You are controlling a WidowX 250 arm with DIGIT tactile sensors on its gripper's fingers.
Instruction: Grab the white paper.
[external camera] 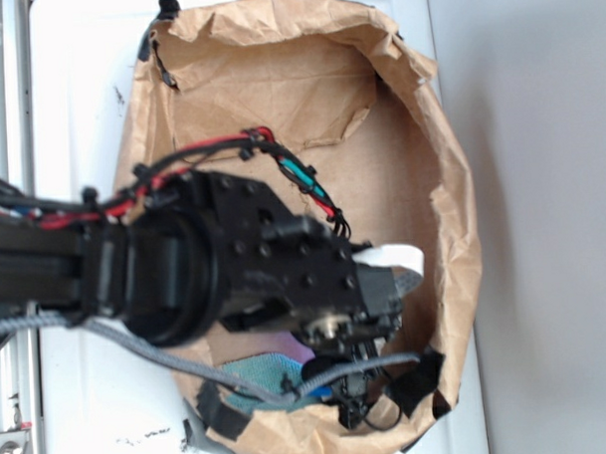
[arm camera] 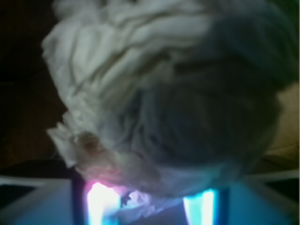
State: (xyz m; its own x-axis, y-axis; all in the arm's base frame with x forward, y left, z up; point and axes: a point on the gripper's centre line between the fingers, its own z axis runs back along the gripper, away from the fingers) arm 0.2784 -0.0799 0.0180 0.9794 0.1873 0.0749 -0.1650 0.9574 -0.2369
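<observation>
Here, inside the large crumpled brown paper bag (external camera: 451, 202), the off-white wrinkled wad of tissue-like paper (arm camera: 159, 93) sits dead ahead of the black gripper (arm camera: 152, 204), its lower edge tucked between the two spread glowing fingertips (arm camera: 99, 201), seemingly unclamped.

The white paper (arm camera: 154, 93), a crumpled, creased off-white wad, fills the wrist view.
</observation>
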